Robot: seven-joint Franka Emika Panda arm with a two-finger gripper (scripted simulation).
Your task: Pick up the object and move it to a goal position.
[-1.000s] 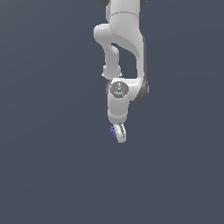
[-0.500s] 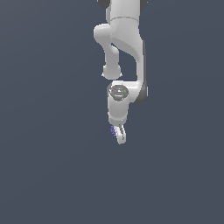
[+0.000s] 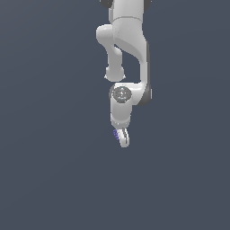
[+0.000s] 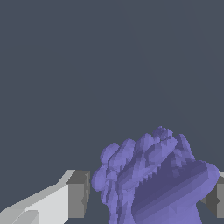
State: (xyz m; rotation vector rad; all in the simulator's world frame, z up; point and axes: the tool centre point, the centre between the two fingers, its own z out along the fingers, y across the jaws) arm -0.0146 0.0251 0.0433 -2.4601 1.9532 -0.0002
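White arm (image 3: 128,49) drops from top centre of the exterior view, no writing or labels legible anywhere. Tool (image 3: 121,137) at frame centre pinches the object (image 3: 116,134), just a purple speck there. Wrist view shows its lumpy beaded surface (image 4: 153,179) betw. grey pads (image 4: 78,192) (touching both sides).

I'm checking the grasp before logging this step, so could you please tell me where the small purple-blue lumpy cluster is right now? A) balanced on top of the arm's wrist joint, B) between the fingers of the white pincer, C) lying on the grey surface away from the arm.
B: the small purple-blue lumpy cluster sits between the grey-padded fingers of the white pincer.
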